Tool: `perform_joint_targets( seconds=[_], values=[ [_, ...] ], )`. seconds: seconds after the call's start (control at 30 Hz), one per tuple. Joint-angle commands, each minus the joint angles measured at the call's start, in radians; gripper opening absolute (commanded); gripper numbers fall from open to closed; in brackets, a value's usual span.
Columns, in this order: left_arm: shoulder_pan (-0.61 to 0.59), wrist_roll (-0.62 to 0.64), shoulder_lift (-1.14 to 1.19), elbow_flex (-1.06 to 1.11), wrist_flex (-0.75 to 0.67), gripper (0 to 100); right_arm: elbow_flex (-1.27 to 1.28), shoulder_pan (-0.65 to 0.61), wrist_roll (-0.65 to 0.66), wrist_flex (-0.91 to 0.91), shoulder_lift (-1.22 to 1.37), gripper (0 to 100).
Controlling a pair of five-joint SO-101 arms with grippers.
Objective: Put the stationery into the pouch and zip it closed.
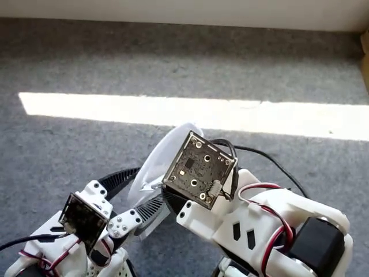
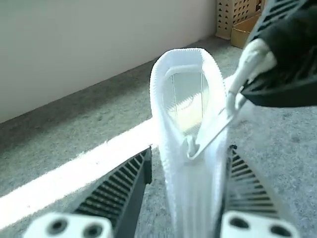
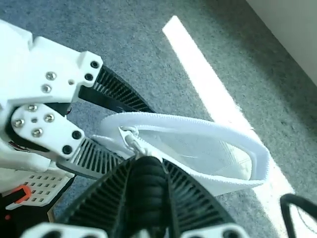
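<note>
A white pouch [image 2: 188, 198] stands upright with its mouth gaping open. My left gripper [image 2: 190, 150] is open around it, one black ribbed finger [image 2: 121, 191] on each side. The metal zipper pull [image 2: 213, 130] sticks out from the slider partway along the mouth. My right gripper [image 3: 146, 161] is shut on that zipper pull [image 3: 130, 139], just beside the left gripper [image 3: 129, 131]. In the high view the pouch [image 1: 151, 167] shows between the two arms, partly under the right wrist camera board [image 1: 199, 170]. I cannot tell what lies inside the pouch [image 3: 208, 148].
Grey carpet [image 1: 86, 63] covers the floor, crossed by a bright sunlit stripe [image 1: 115, 109]. A pale wall [image 1: 173, 8] runs along the far edge. Cardboard boxes [image 2: 240, 17] stand by the wall. A black cable [image 1: 271, 158] loops beside the right arm.
</note>
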Motion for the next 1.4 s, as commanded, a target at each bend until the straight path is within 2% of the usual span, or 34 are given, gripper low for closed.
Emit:
perform_joint_targets(
  seconds=[0.0,0.2,0.27,0.57,0.87,1.37],
  values=[
    [-0.019,0.014,-0.001,-0.005,-0.032,23,-0.013,0.015,0.011,-0.012,-0.018,0.5],
    [0.015,0.009,-0.001,-0.065,0.017,6,-0.015,0.018,0.011,-0.03,-0.018,0.5],
    [0.038,0.009,-0.001,-0.09,0.043,3,-0.015,0.025,0.011,-0.047,-0.018,0.5],
    [0.042,0.008,-0.001,-0.105,0.068,1,-0.013,0.12,0.011,-0.081,-0.018,0.5],
    [0.038,0.008,-0.001,-0.111,0.068,0,0.004,0.39,0.011,-0.277,-0.004,0.5],
    [0.036,0.008,-0.001,-0.153,0.089,0,0.312,0.605,0.064,-0.504,-0.01,0.5]
  ],
)
